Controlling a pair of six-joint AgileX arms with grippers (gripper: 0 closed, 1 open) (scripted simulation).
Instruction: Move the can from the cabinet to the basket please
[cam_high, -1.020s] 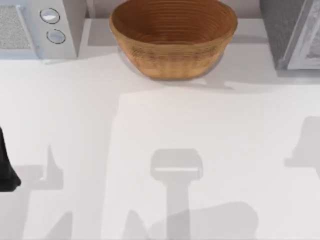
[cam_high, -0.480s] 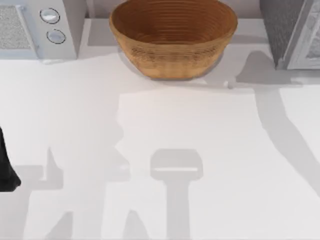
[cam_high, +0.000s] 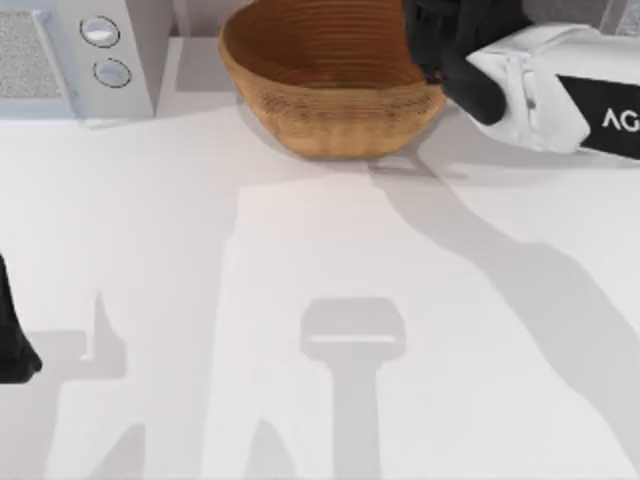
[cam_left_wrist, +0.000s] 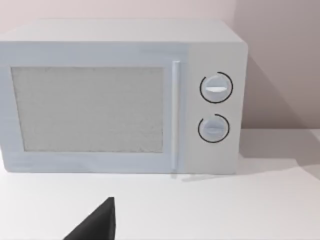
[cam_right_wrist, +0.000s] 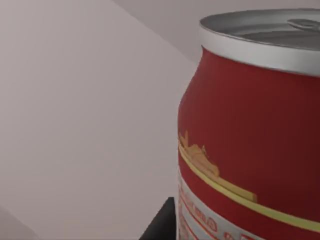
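Right pincer (cam_high: 432, 45) hung over basket (cam_high: 330, 105) right rim, white arm housing lettered "AG"; can (cam_right_wrist: 250, 135) close before right wrist camera, red, gold band, text unreadable; grip undeterminable; left arm parked at bench (cam_high: 300, 250) left edge.

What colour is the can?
Red sides with a silver top on the can, best seen in the right wrist view.
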